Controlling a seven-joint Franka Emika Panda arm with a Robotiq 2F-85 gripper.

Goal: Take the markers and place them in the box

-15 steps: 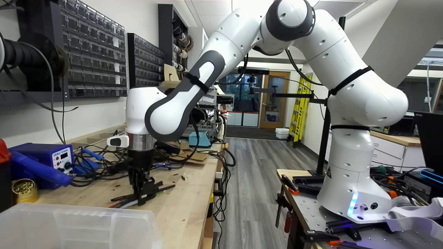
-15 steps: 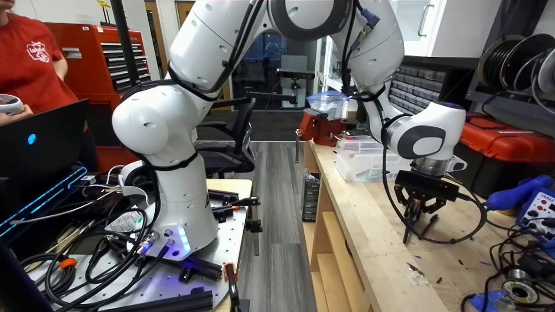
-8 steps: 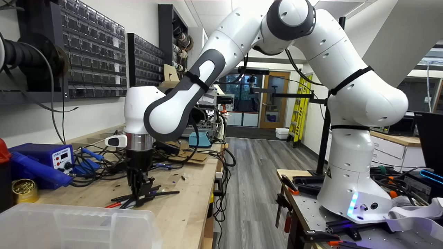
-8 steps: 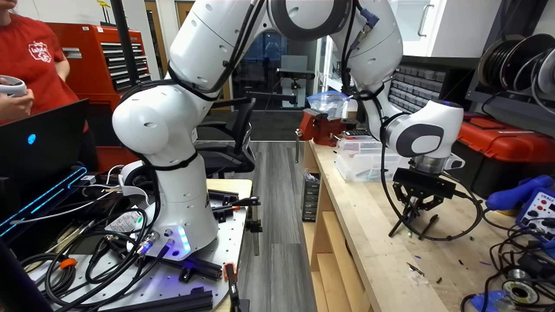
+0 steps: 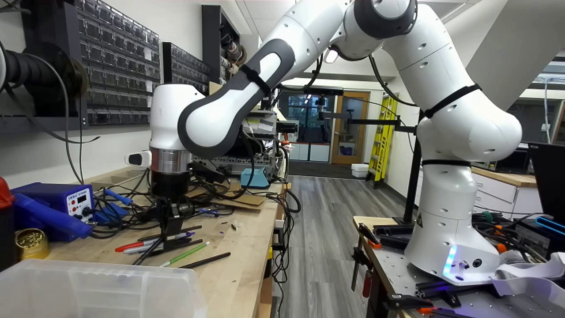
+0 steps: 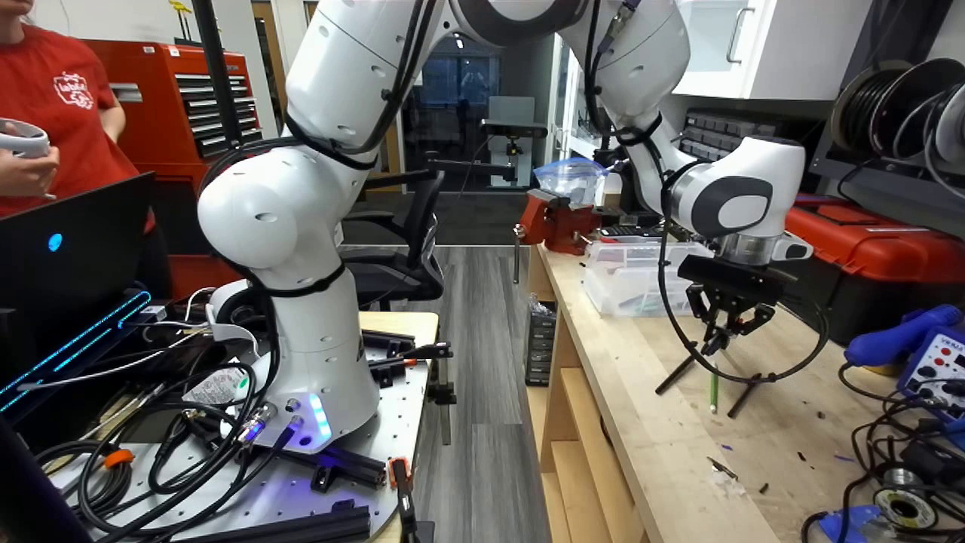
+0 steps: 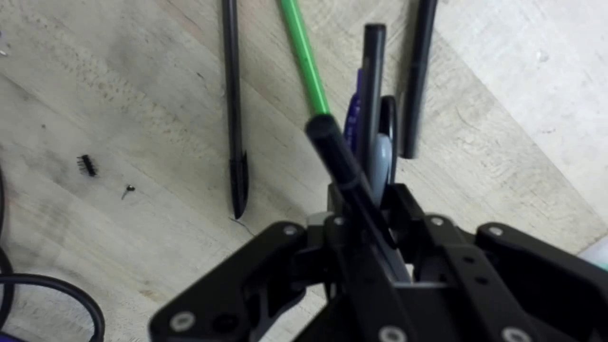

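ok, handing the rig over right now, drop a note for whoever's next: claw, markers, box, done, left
Claw: shut on a bunch of markers; a slanted pen crosses over them in the wrist view.
Loose on the bench: a green pen, a black pen left of it and a dark marker right of it, same view.
Box: clear plastic, on the same bench.
Done: bunch gripped, apparently clear of the bench. Greenish things show through the box wall; can't tell if markers.
Left: likely carry the bunch over, release it inside, then fetch the three loose ones.
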